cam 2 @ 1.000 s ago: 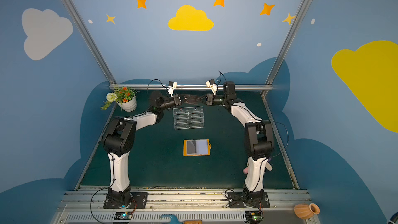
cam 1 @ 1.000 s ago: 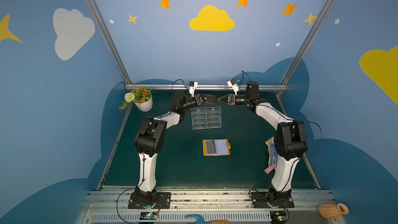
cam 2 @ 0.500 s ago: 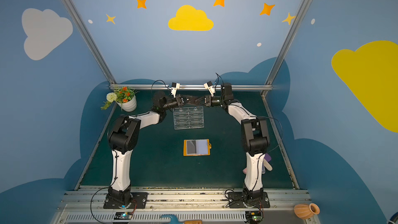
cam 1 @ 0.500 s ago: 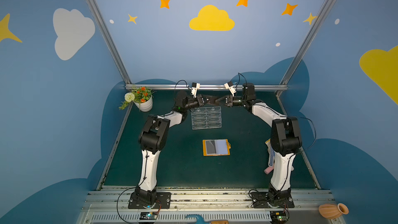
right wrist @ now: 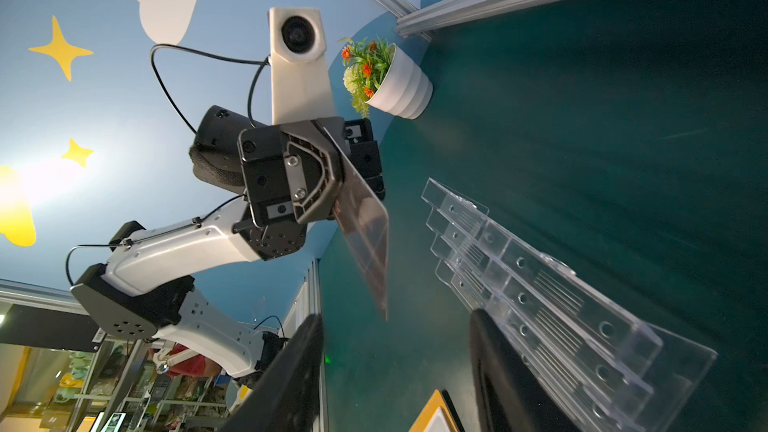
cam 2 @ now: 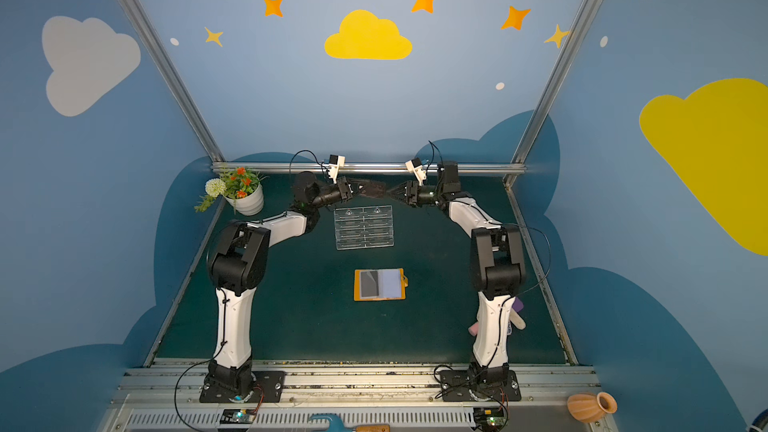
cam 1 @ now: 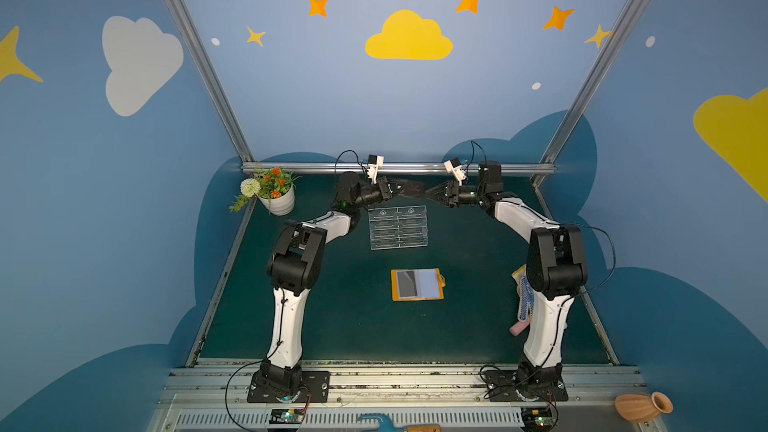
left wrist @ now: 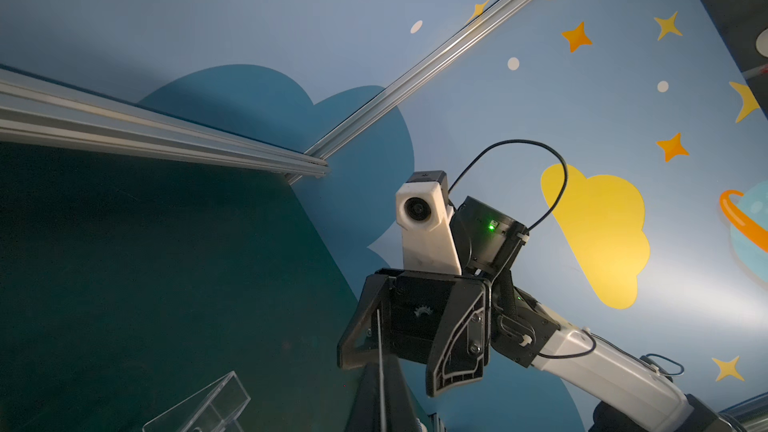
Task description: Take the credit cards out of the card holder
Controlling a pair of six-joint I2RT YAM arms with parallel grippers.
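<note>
While the left hand (cam 1: 398, 190) is pressed together on one end of a dark credit card (cam 1: 412, 189), the right hand (cam 1: 428, 193) faces it from the opposite side with its fingers (right wrist: 291, 380) spread. Both hands meet in the air at the far end of the surface (cam 1: 332, 317), just past the far edge of the clear acrylic stand (cam 1: 398, 227).

From the right wrist view the card (right wrist: 363, 234) sticks out of the left hand (right wrist: 332, 176) as a thin, glossy brown-black plate. Its free corner reaches about to the mouth of the right hand's open fingers, with a gap showing on either side. The left wrist view shows the same card edge-on as a pale line (left wrist: 380, 347) running in between the right hand's two fingers, close to one of them. Whether it touches that finger cannot be told.

Below the hands, the stand leans back in tiers on the dark green surface. Nearer the robot's bases, well apart from both hands, the orange card holder (cam 1: 417, 297) lies open and flat at mid-surface, its clear sleeve pages up and its snap tab (cam 1: 441, 281) on the right edge. A dark rectangle shows in the left page. A white flower pot (cam 1: 277, 203) stands in the far left corner.
</note>
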